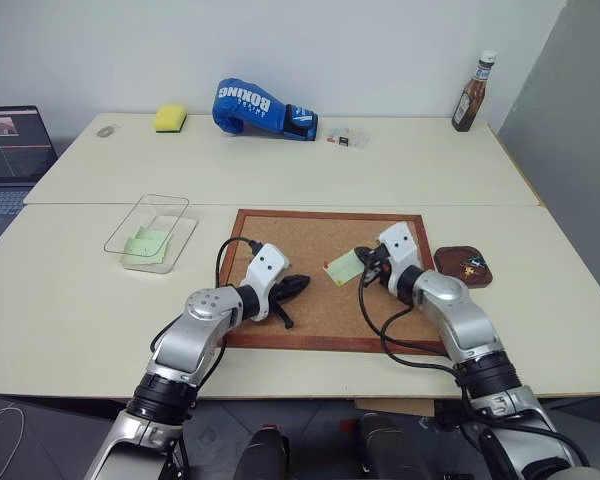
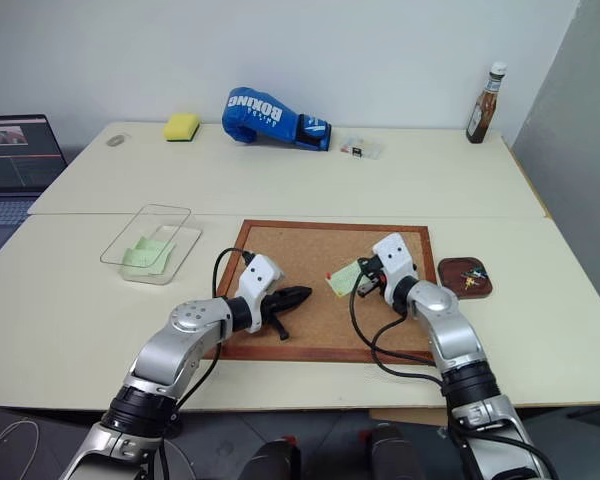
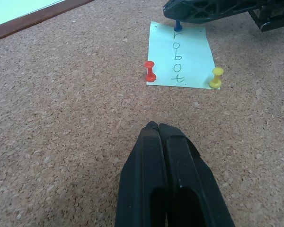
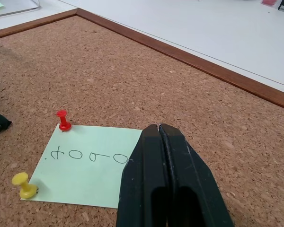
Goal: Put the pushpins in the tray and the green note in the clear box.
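The green note, with "robot" written on it, lies flat on the cork board. A red pushpin and a yellow one stand at two of its corners. My right gripper is shut over the note's far edge, close to a blue pushpin. My left gripper hovers shut and empty over bare cork, a short way from the note. The dark reddish tray, right of the board, holds a few pins. The clear box, left of the board, holds a pale green paper.
At the table's back lie a blue boxing glove, a yellow sponge, a small clear case and a sauce bottle. A laptop sits at the far left.
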Tool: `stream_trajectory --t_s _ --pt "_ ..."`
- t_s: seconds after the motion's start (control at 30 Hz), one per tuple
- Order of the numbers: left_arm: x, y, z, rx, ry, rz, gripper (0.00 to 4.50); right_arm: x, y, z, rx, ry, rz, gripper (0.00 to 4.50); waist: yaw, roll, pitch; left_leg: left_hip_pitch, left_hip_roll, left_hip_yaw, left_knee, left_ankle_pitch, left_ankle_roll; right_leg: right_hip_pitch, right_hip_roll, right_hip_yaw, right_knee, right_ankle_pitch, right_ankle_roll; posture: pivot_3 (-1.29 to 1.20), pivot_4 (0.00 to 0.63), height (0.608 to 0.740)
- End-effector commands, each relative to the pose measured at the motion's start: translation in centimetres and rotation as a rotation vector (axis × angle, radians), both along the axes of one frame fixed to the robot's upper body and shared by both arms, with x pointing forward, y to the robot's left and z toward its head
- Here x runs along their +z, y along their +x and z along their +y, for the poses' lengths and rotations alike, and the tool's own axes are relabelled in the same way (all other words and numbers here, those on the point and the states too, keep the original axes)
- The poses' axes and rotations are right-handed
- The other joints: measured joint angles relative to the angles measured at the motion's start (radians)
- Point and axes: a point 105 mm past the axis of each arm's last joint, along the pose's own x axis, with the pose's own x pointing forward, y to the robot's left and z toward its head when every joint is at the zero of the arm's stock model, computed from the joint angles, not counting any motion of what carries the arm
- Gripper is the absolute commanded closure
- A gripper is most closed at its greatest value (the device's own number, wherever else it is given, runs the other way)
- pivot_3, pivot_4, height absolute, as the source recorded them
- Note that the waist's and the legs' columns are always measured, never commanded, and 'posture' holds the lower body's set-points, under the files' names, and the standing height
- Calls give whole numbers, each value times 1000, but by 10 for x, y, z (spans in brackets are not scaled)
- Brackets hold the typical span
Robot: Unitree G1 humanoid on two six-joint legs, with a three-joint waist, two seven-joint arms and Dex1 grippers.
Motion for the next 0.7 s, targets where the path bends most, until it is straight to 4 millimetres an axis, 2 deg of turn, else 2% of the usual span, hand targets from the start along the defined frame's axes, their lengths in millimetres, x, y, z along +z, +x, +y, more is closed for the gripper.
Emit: stream_trajectory --t_s 0.03,0.27,0.3,0.37,0.53,0.7 --pt "-3 4 6 39 23 3 4500 9 2 -2 -4 16 -34 4469 0 0 0 0 0 0 0 0 0 0 0 0 0 0 0 0 150 740" --pt "-4 4 6 39 18 9 4500 21 5 -4 -21 61 -64 4469 0 0 0 0 0 0 -1 0 0 0 0 0 0 0 0 0 150 740" --pt "-4 3 5 36 14 13 4500 22 5 -4 -23 64 -64 4109 0 0 0 0 0 0 -1 0 0 0 0 0 0 0 0 0 150 740" --pt "-4 1 3 26 3 28 4500 22 7 -5 -34 54 -70 3917 0 0 0 0 0 0 -1 0 0 0 0 0 0 0 0 0 150 740" --pt "-5 -10 -3 -31 -2 64 4500 20 7 -1 -9 55 -44 2946 -1 0 0 0 0 0 -1 0 0 0 0 0 0 0 -1 0 150 740" --pt "-4 -11 -3 -32 5 68 4500 15 4 1 7 32 -32 2946 -1 0 0 0 0 0 -4 0 0 -1 0 0 -2 0 1 0 150 740"
